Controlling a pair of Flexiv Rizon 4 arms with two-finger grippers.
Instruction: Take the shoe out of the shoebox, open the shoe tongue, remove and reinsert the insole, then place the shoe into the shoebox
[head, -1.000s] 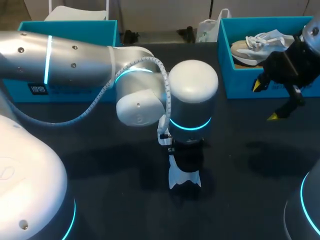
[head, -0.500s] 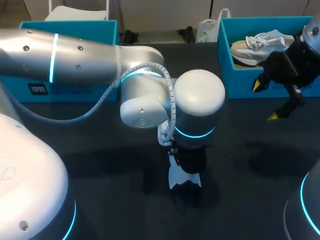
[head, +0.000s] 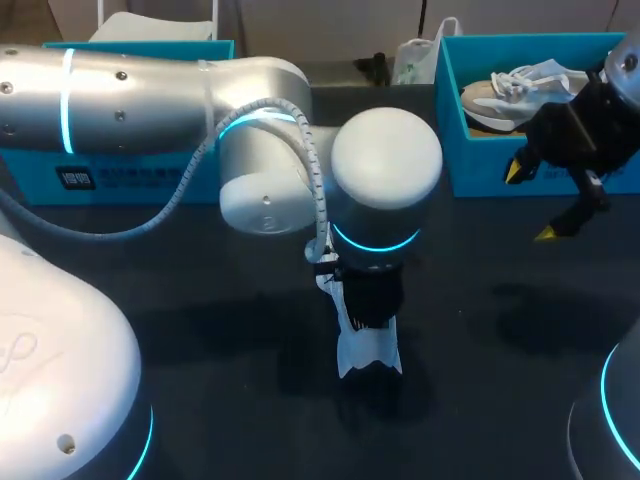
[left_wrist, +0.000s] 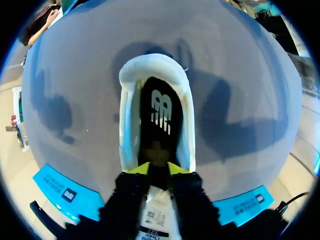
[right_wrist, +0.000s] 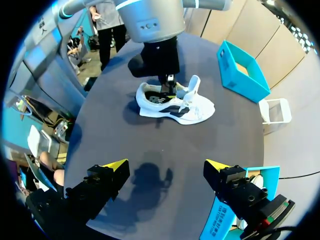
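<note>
Teal cardboard box (head: 130, 185) is seen at the table's far left, partly hidden by the silver left arm (head: 130, 90), which is stretched across to the middle of the dark table (head: 240, 340). There the left gripper (left_wrist: 157, 170) is lowered into the mouth of the white sports shoe (head: 368, 352), which is set on the tabletop, outside both boxes. The black insole (left_wrist: 159, 115) is seen inside the shoe, ahead of the gripper, and the white tongue (right_wrist: 194, 84) is raised just beside it. Whether that gripper is closed on anything cannot be told. Further right, the right gripper (head: 529, 203) is held above the table, its fingers spread wide with nothing between them. Behind it, the open teal shoebox (head: 450, 120) is occupied by a second pale laced shoe (head: 505, 95).
</note>
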